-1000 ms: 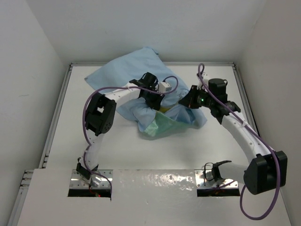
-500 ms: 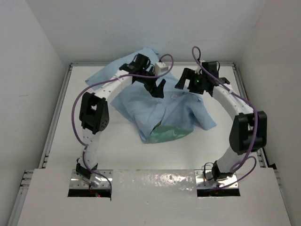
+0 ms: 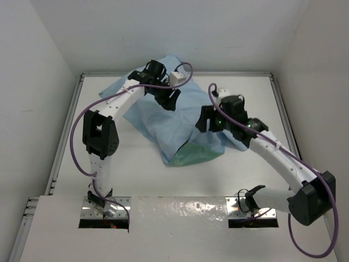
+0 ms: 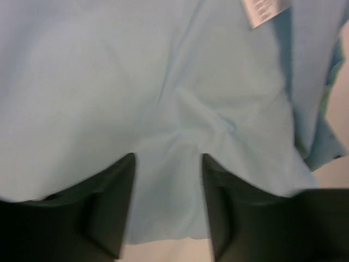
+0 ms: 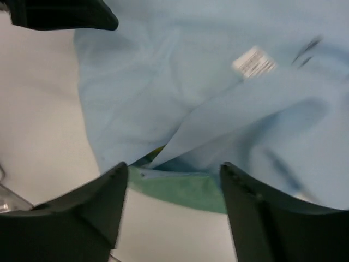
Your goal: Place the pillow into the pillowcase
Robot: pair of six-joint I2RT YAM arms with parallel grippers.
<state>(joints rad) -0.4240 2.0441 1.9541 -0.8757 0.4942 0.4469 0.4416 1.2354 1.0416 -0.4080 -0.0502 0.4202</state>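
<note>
Large soft pillowcase, light blue cloth w/ a shiny mint-green face, lies crumpled mid-table on the white tabletop, far end reaching toward the back wall, green part turned out at the near edge. Left gripper is over the far part of the cloth. In the left wrist view its jaws stand apart, gripping nothing, blue fabric directly beneath and a small pucker just ahead of the fingertips. Right gripper is over the cloth's right side, nearer the green edge. Jaws spread wide, nothing held, w/ the blue fold and green band lying between the fingers below. A white sewn label sits on the blue face ahead of it. Pillow shows only as a thin yellow sliver under the blue fold, just above the green; rest is hidden.
</note>
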